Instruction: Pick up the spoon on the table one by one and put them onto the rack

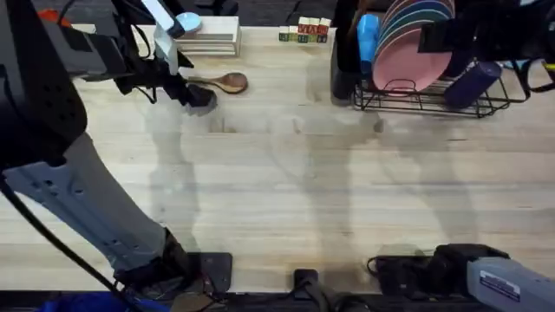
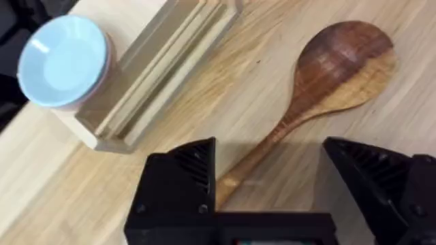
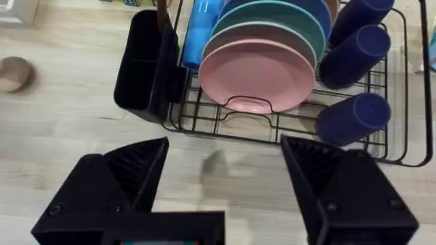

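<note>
One spoon [image 2: 320,82] lies on the table [image 1: 286,182] at ten o'clock, its handle between the left gripper's [image 2: 269,187] spread fingers; the right gripper [image 3: 225,184] gapes before the rack [image 3: 272,122].

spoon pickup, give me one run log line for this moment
left claw open, straddling spoon handle on table | right claw open, empty, before rack | spoon not lifted

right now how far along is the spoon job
Early. A handle already seems to stand in the rack's cup, though it is partly cut off. The left gripper has its open fingers either side of the spoon handle, which lies on the table. Gripping, lifting and carrying it to the rack remain.
</note>
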`<move>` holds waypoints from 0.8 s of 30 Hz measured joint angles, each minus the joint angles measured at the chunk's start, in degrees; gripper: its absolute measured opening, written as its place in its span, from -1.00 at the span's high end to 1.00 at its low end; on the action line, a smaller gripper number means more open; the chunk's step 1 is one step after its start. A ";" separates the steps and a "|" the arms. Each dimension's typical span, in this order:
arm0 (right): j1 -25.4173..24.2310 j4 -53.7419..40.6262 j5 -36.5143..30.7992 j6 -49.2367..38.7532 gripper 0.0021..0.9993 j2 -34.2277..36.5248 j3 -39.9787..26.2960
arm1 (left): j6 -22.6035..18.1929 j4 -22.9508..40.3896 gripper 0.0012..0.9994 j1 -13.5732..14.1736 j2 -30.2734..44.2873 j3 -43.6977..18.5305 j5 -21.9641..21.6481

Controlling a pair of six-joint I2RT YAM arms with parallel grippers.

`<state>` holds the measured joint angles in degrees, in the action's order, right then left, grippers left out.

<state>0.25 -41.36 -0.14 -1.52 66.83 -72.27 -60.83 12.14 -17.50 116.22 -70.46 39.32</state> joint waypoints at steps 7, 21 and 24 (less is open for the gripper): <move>0.00 0.00 0.00 0.00 -1.00 0.00 0.00 | 4.37 0.28 -0.98 0.00 1.50 -0.24 2.71; 0.00 0.02 0.00 0.00 -1.00 0.00 0.00 | 6.05 1.18 -0.99 0.05 1.97 -0.48 3.40; 0.00 0.00 0.02 0.00 -1.00 0.00 0.00 | 6.24 1.56 -0.99 0.22 1.97 -0.50 3.55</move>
<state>0.25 -41.36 -0.12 -1.52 66.83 -72.27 -54.59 13.70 -17.27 118.19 -70.96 42.87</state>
